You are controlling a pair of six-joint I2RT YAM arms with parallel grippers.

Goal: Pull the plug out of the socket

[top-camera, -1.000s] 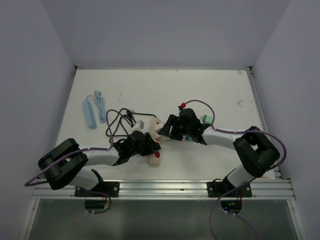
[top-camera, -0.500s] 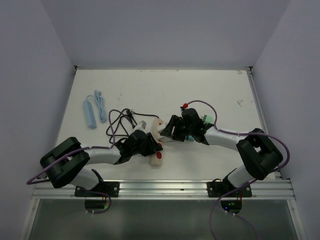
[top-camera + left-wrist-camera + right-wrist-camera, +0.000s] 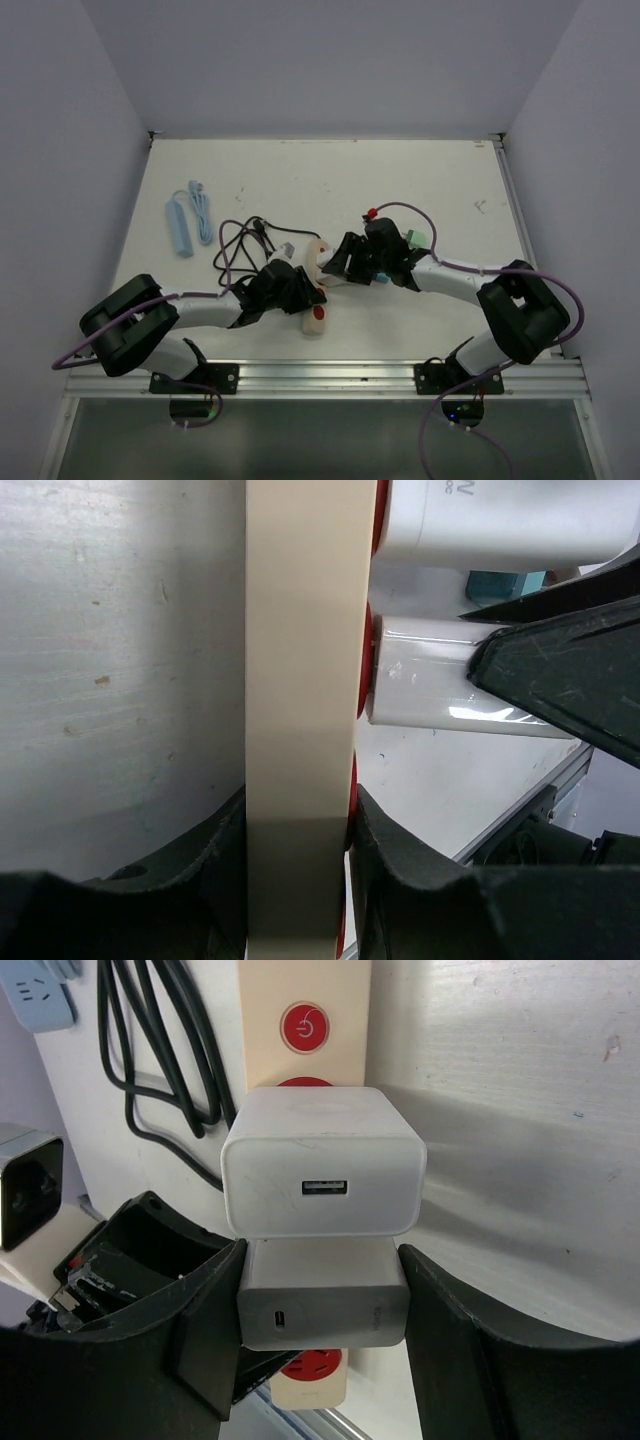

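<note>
Socket (image 3: pixel 298 680): cream strip, red buttons (image 3: pixel 304 1026), mid-surface (image 3: pixel 400 180), pinched edgewise in left gripper (image 3: pixel 298 840). Right gripper (image 3: pixel 322 1290) clamped on grey plug (image 3: pixel 320 1312); white plug (image 3: pixel 322 1160) just beside it, both against socket face.

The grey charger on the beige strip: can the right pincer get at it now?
Likely yes: the right pincer flanks the grey charger, one finger each side; the neighbouring white charger does not block.

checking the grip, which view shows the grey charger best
Right wrist: the grey charger sits face-on between the jaws. Left wrist shows only its side; in the top view the right arm hides it.
</note>
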